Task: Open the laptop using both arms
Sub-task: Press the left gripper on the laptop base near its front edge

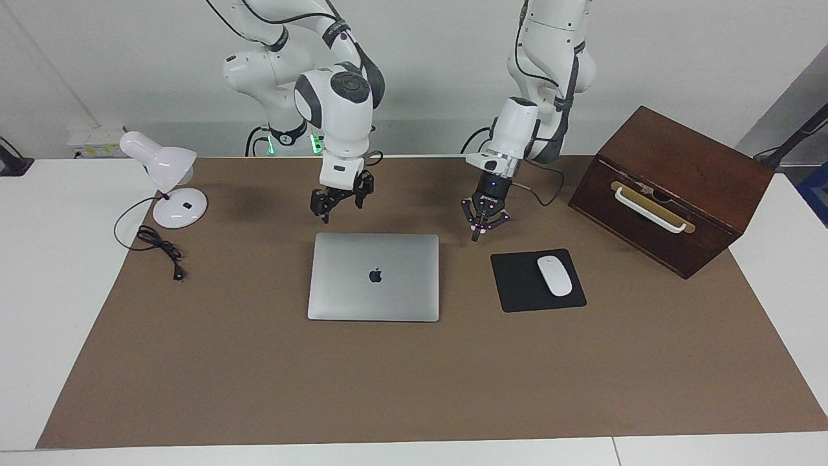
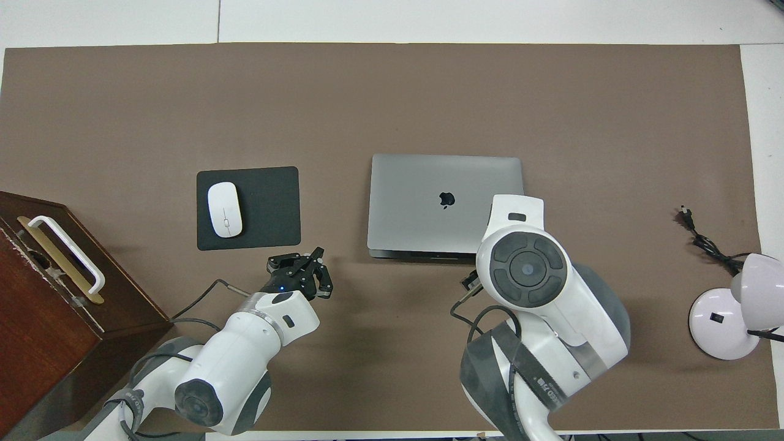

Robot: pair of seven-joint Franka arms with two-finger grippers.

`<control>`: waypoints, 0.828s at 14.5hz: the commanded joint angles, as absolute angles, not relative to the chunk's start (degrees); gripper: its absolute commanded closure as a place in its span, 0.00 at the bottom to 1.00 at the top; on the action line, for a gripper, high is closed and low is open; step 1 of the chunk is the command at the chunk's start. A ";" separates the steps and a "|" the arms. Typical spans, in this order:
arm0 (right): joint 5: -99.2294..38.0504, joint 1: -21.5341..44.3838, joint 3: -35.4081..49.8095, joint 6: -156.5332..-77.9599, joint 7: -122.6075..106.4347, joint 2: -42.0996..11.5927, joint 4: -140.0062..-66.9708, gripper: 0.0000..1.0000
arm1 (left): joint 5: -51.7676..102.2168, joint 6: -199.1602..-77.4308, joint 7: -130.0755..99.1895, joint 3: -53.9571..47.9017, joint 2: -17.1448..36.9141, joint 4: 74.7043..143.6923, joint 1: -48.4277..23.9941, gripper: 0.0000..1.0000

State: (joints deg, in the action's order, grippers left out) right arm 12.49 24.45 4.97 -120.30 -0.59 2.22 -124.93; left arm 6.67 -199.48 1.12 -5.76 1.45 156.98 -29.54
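On the table (image 1: 97, 291), in the facing view, the laptop (image 1: 374, 277) lies flat and shut on the brown mat, logo up, between the lamp (image 1: 169, 181) and the mouse pad (image 1: 517, 285). The right gripper (image 1: 341, 197) hangs above the mat by the laptop's robot-side edge, fingers spread, seemingly to take that edge. The left gripper (image 1: 484, 220) hovers between laptop and mouse pad, fingers also spread. In the overhead view, the laptop (image 2: 429, 196) sits mid-table, its robot-side edge showing a dark slot; the right gripper (image 2: 468, 283) is mostly hidden under its own wrist, and the left gripper (image 2: 303, 272) points toward the laptop's corner, probably to brace the base.
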 commanded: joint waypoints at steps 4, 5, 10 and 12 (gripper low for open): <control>14.76 24.61 4.83 -125.32 -0.97 4.48 -129.72 0.00 | 7.56 -200.83 -3.78 -4.92 1.49 157.33 -37.96 1.00; 14.77 24.61 4.92 -125.85 -0.97 4.48 -129.90 0.00 | 7.99 -200.74 -3.78 -4.92 1.58 156.98 -38.66 1.00; 14.85 24.79 4.83 -131.21 -0.70 3.69 -131.48 0.00 | 9.32 -200.57 -3.69 -4.92 4.38 152.86 -39.99 1.00; 16.69 24.79 4.83 -132.01 -0.70 2.91 -131.48 0.00 | 9.32 -200.57 -3.60 -4.83 7.19 149.25 -39.90 1.00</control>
